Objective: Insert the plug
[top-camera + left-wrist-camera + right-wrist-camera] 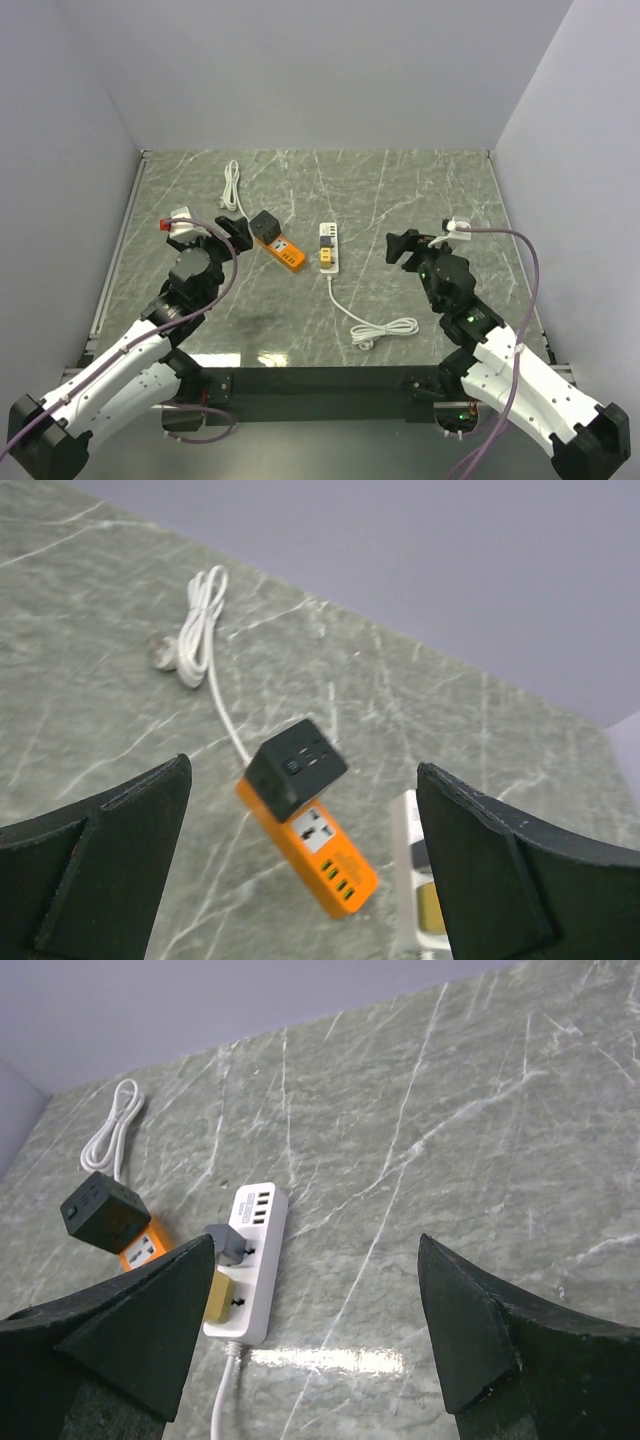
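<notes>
From above, the left gripper (pixel 236 227) is hanging released beside the black cube plug (pixel 265 225), which is sitting on the orange strip's (pixel 289 254) end. At the left wrist, a coiled white cable (pixel 197 627) is lying behind it. At the right wrist, the right gripper (pixel 316 1245) is gaping empty over the worktop (pixel 480 1120).

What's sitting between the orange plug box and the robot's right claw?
The white power strip lies between the orange strip and the right gripper, clearest from the top view.
</notes>
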